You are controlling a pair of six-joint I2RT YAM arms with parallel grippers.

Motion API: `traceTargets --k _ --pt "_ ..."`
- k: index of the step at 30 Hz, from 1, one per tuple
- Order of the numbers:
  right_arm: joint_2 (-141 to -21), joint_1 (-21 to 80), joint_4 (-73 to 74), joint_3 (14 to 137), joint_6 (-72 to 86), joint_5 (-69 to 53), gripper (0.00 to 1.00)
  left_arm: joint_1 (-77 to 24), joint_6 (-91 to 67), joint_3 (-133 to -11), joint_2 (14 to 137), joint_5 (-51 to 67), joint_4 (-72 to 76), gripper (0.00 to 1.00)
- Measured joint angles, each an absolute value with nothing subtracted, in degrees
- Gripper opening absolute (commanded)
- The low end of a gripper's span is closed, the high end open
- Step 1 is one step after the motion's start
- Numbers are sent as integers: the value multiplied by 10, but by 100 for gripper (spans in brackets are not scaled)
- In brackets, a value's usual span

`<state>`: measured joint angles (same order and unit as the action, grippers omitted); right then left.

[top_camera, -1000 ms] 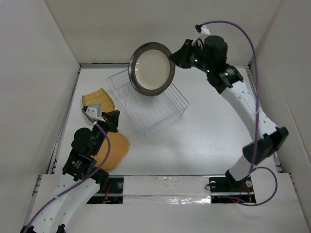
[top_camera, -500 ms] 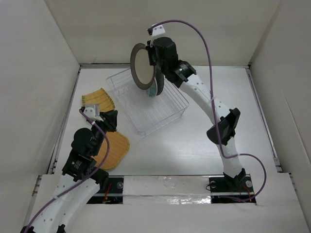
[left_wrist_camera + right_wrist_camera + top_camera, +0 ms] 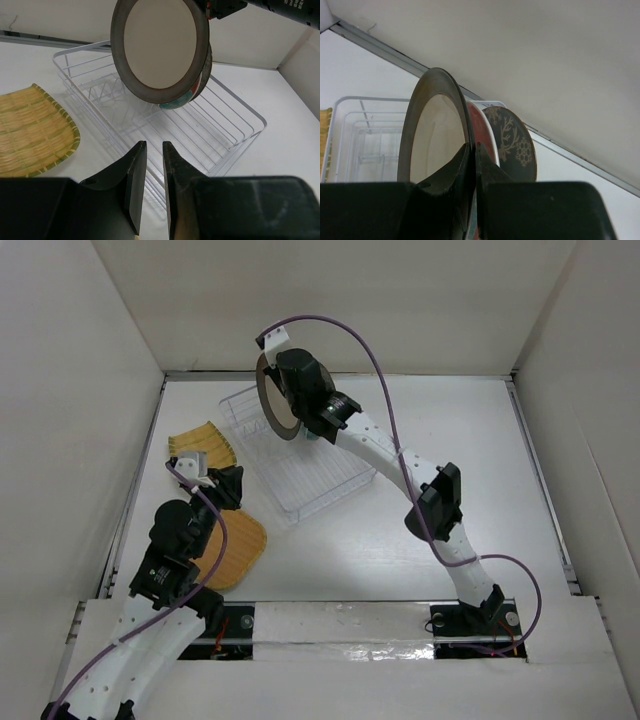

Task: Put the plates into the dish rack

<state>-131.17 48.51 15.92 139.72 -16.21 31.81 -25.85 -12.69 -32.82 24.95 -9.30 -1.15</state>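
We are pinching stiff, likely slick silver plate (image 3: pixel 159 47) rim between right gripper (image 3: pixel 472 150) jaws; left gripper (image 3: pixel 152 150) barely parted, holding nothing.

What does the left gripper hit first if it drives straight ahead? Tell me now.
Most likely the silver plate held by the right gripper: the left gripper, jaws slightly apart, points level, well above the dish rack's near wall. The silver plate hangs at about the left gripper's height, probably in that line, though depth is unclear.

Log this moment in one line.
right tool: holds silver plate over dish rack | left tool: open, empty | red plate, dark plate: behind it
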Motion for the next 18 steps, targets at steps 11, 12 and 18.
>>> traceTargets --k 11,12,18 --pt "-1312 480 108 1397 -186 340 0 -254 -127 -328 259 -90 -11 18" --pt "-1312 479 101 1392 -187 342 0 -254 -127 -328 260 -90 -11 18" --pt "-1303 469 73 1340 -192 343 0 -254 -127 -328 265 -90 -11 18"
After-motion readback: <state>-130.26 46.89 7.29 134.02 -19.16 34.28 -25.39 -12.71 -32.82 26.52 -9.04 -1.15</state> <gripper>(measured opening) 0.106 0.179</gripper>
